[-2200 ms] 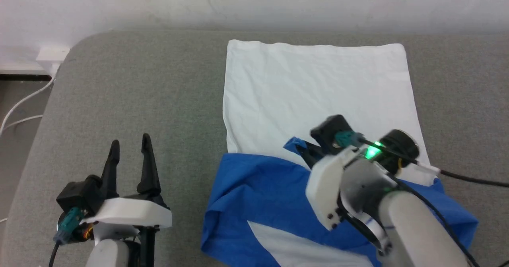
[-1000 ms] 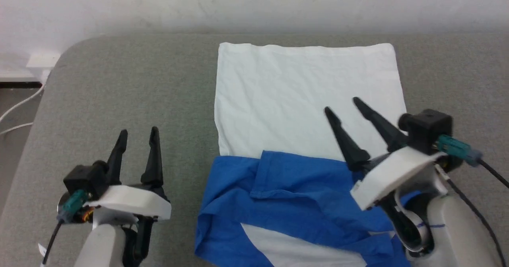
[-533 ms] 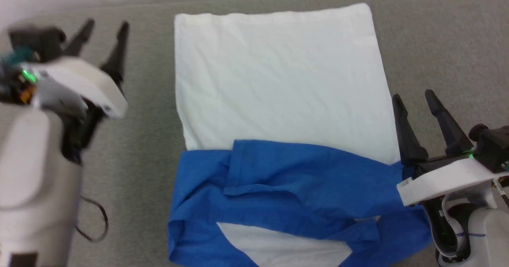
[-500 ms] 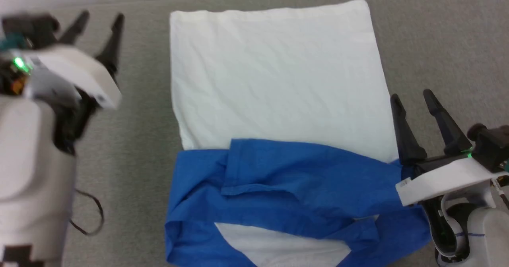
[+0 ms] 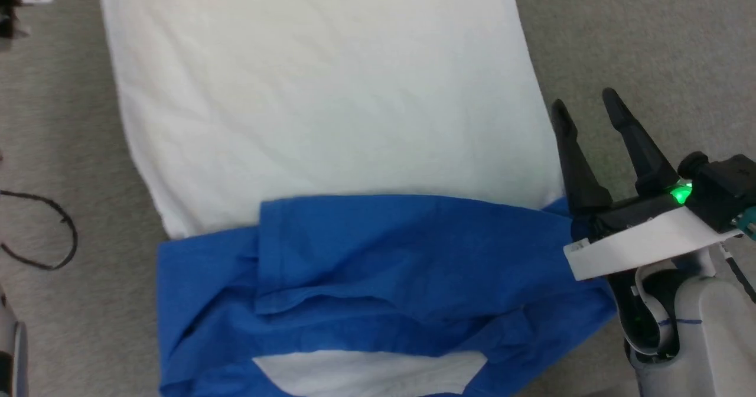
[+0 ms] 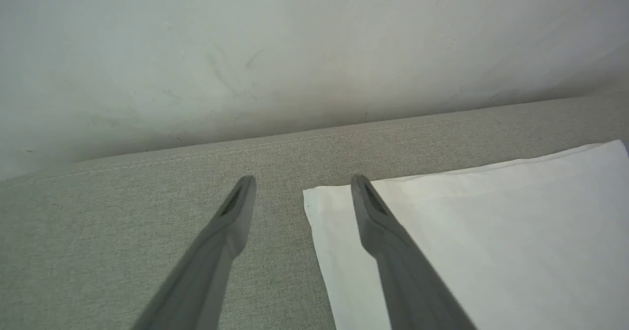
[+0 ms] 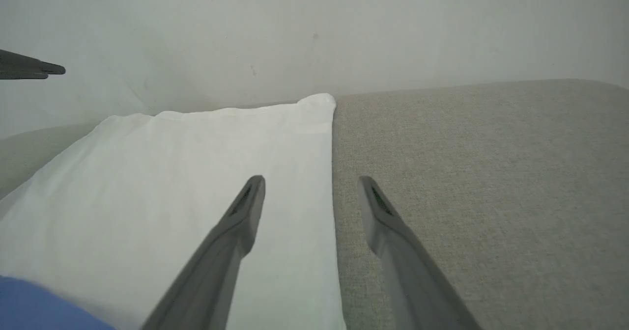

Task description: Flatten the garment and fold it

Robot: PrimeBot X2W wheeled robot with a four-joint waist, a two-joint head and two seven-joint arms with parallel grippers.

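1. A pale, scuffed wall (image 6: 295, 50) stands ahead of both end effectors. It meets the far edge of the surface a little beyond the left fingertips, so there is little room that way.
2. A grey woven-fabric padded surface (image 5: 620, 31) carries everything. It lies bare to the right of the right end effector and to the left of the left one.
3. The garment (image 5: 325, 119), a white cloth T-shirt with bright blue sleeves and shoulders, lies flat on the grey surface between the two end effectors. Its white body is smooth with straight side edges. The blue part is folded across the near end in a rumpled band, and it reaches under the right end effector's white housing.
4. The right end effector (image 5: 583, 99) has its two dark fingers apart and holds nothing. It sits along the garment's right edge: in the right wrist view (image 7: 310, 180) the left finger is over white cloth and the right finger over bare grey.
5. The left end effector (image 6: 303, 178) is also spread and empty. It straddles the garment's far left corner, with the hem running off to its right.
6. A thin black cable (image 5: 59, 214) loops on the grey surface, well left of the blue band.
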